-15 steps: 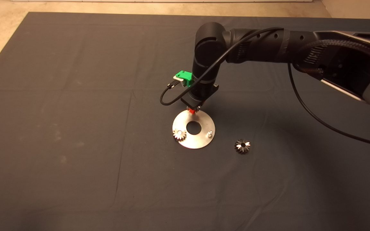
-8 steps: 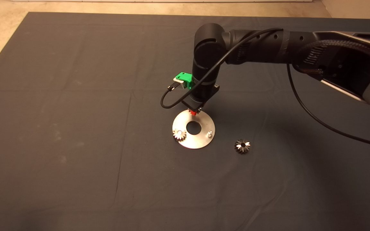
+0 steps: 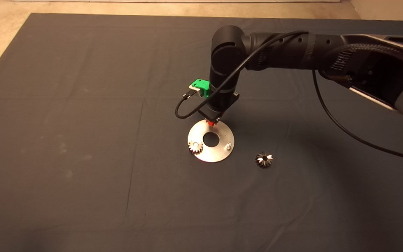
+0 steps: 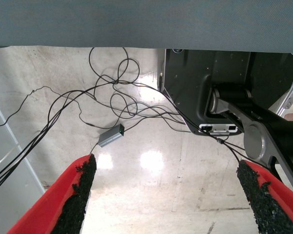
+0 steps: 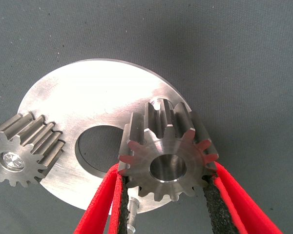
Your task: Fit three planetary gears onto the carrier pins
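Right gripper (image 5: 163, 195), black-bodied with red fingers, stands over the 12 o'clock rim of the flat round silver carrier plate (image 3: 219, 154), jaws clamped on a small dark-and-silver toothed gear (image 5: 168, 156). In the right wrist view that held gear sits above the plate edge, a bare silver pin (image 5: 133, 209) showing just beside it between the fingers.

Second gear (image 3: 195, 146) seated on the pin at the plate's 8 o'clock. Another bare pin (image 3: 228, 145) at 4 o'clock. Third gear (image 3: 264, 159) loose on the dark mat (image 3: 82, 140), off the plate toward 4 o'clock, apart from it.

Wide open mat all round, edges far off.

Left gripper (image 4: 168, 195) parked off the mat, jaws wide apart, facing floor and cables (image 4: 107, 97).
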You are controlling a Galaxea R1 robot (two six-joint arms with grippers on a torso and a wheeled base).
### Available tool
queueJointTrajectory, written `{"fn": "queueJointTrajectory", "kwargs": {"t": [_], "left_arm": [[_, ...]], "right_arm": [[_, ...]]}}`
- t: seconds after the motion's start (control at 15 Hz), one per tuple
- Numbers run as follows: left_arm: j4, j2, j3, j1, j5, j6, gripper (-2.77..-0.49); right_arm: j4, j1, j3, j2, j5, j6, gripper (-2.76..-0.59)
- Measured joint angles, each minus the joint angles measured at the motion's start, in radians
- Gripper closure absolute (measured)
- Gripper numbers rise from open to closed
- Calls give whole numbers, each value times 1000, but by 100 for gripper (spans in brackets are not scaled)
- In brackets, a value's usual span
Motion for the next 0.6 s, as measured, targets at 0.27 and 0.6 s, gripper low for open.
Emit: {"fn": "queueJointTrajectory", "kwargs": {"t": [0.27,0.6], "left_arm": [[0,0,0,0,0,4,-204],[0,-1,0,0,0,16,-204]], "right_arm": [[-3,0,10,0,-1,0,-94],[-51,0,10,0,0,0,-94]]}}
